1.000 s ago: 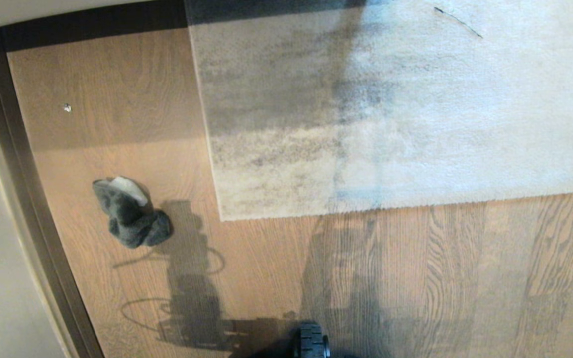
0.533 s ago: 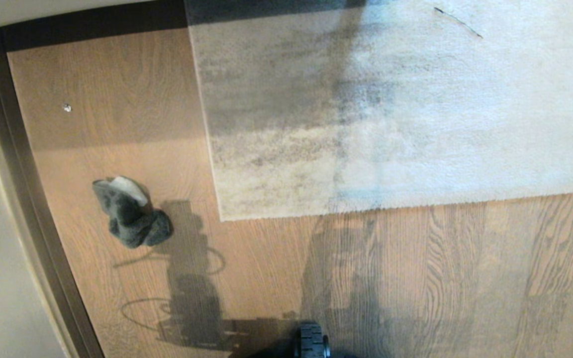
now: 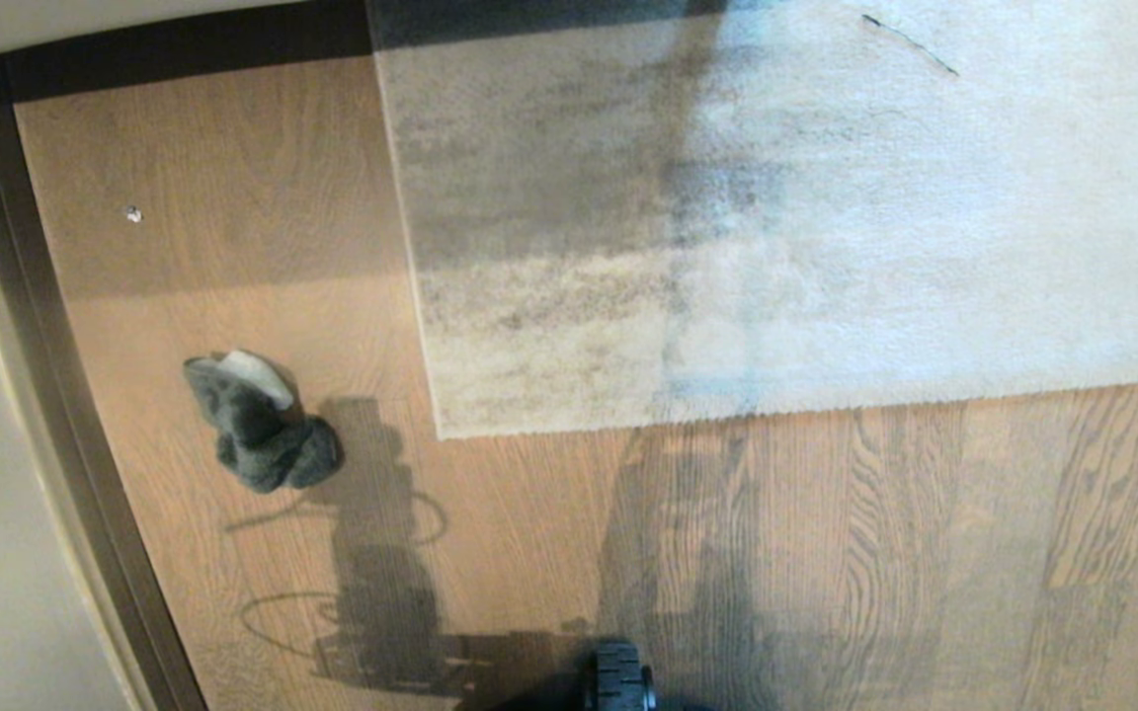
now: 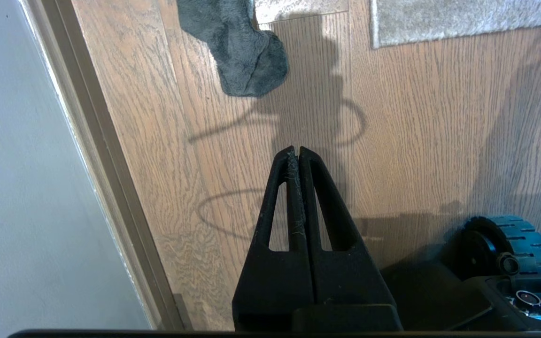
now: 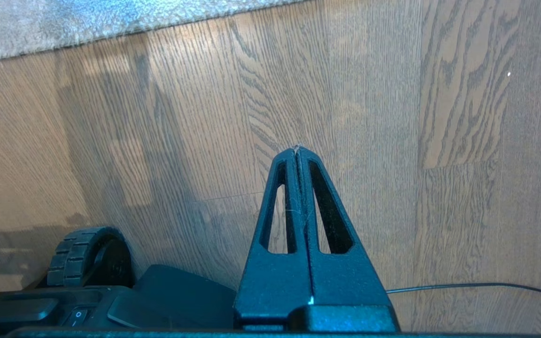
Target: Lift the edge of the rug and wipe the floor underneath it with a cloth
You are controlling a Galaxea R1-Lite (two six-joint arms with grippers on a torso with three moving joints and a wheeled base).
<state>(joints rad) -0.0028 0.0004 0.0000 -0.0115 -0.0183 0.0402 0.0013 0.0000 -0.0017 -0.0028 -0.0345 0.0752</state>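
Rug edge [image 3: 786, 407] flat on wood floor [image 3: 826, 553], crumpled grey cloth [image 3: 261, 427] left of rug corner, left gripper [image 4: 295, 151] and right gripper [image 5: 297, 149] both closed, empty.

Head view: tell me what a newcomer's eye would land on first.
The big pale grey rug fills the upper right, its corner and the rug edge lying flat on the brown wood floor. To its left, apart from it, a crumpled dark grey cloth sits near the dark skirting strip. No claw shows here; only the robot's shadow falls across the planks.

fuzzy terry cloth [image 3: 261, 427]; matt wood-grain floor [image 3: 826, 553]
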